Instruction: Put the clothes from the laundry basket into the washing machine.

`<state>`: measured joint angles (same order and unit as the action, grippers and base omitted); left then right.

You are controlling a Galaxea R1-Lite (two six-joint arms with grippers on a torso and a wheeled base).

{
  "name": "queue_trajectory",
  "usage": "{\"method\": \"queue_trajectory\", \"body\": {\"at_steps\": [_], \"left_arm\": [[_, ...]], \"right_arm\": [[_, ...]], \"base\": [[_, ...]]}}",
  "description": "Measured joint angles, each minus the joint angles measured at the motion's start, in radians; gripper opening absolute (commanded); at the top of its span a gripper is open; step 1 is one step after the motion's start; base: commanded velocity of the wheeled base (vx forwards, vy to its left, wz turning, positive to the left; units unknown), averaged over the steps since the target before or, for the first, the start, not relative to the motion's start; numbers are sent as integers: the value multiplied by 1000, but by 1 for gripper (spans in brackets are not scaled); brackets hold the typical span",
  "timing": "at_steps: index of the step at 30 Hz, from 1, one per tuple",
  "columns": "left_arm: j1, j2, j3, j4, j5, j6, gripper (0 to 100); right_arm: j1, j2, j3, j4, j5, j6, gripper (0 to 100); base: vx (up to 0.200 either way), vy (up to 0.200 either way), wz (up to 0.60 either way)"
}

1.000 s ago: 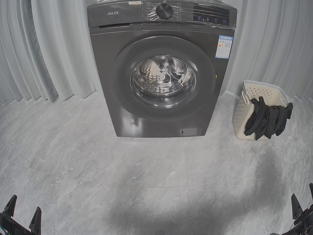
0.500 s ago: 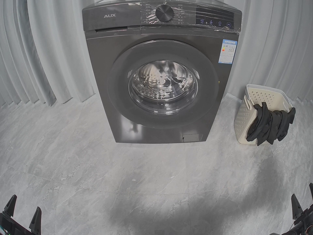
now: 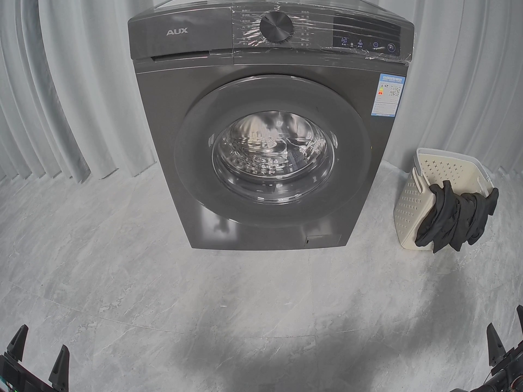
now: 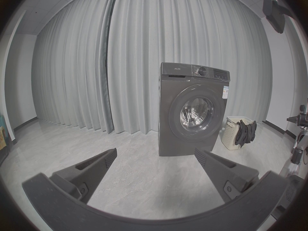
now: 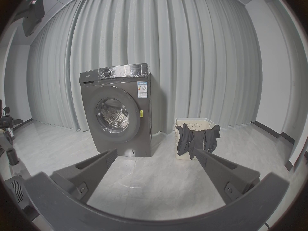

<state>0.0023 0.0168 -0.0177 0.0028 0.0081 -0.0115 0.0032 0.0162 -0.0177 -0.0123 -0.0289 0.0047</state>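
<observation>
Left gripper [image 3: 41,349] and right gripper [image 3: 505,330] both sit low at the near corners of the scene with fingers spread wide and nothing between them, well apart from everything the task concerns. That looks like a ready posture for an approach not yet finished, not a reach. At the far middle stands the dark grey front-loading washing machine [image 3: 269,126], its back towards the pale grey pleated curtains [image 3: 71,83]. Its round door with the glass porthole [image 3: 272,151] lies flush against the front, so it appears shut and would probably have to be opened before anything goes in. Just right of the machine, close to it but not touching, stands the cream perforated plastic laundry basket [image 3: 408,213]. The dark clothes [image 3: 455,219] are in it, draped over its near rim and hanging down the outside wall; that overhang should give a gripper an easy edge to pinch. A broad stretch of pale grey marble-patterned tile floor [image 3: 163,279] lies open between the grippers and the machine, with more of it to the left. The tight spots are the narrow gap between machine and basket and the curtain folds close behind the basket on the right. The door would seem to need swing room in front of the machine, so the basket's place off to the side looks sensible.
</observation>
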Motion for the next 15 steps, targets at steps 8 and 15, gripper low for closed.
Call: {"method": "queue_trajectory", "body": {"at_steps": [8,15], "left_arm": [[0,0,0,0,1,-7,100],[0,0,0,0,1,0,100]], "right_arm": [[-1,0,0,0,0,0,100],[0,0,0,0,0,0,100]], "base": [[150,0,0],[0,0,0]]}}
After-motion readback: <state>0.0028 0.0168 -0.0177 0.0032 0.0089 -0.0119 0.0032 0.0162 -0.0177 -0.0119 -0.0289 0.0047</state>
